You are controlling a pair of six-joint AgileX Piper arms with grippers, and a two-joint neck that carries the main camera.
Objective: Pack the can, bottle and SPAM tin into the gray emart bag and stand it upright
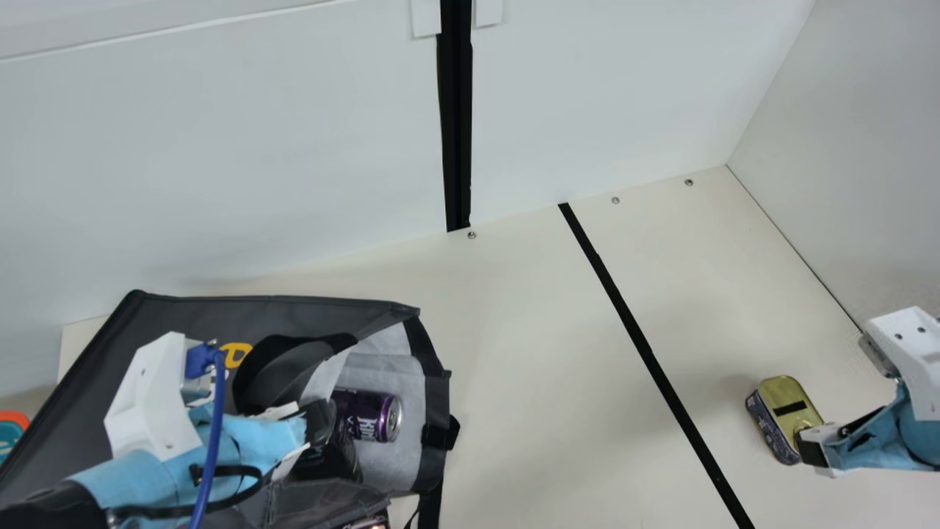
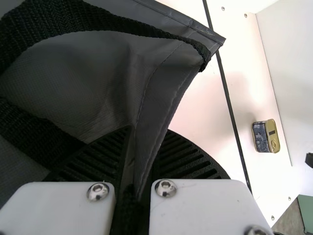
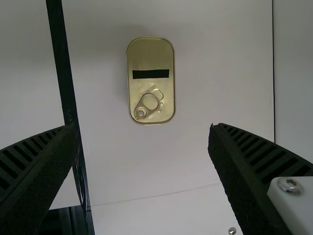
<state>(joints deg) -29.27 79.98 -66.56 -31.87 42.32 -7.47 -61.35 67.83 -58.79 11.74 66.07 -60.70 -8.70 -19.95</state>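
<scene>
The gray bag (image 1: 169,312) lies at the main view's left, its mouth facing right; a purple can (image 1: 374,415) is inside near the opening. My left gripper (image 1: 317,426) is at the mouth. In the left wrist view, the left gripper (image 2: 143,147) has bag fabric (image 2: 156,105) pinched between its fingers. Upright on the table at right stands the SPAM tin (image 1: 784,408), with my right gripper (image 1: 810,447) by its near end. The right wrist view has the gold-lidded tin (image 3: 151,90) ahead of the right gripper (image 3: 143,129), whose fingers are wide apart. I cannot make out the bottle.
A black tape line (image 1: 646,349) crosses the cream table (image 1: 529,353) between bag and tin. White walls stand behind and at the right. An orange-and-teal object (image 1: 11,430) shows at the far left.
</scene>
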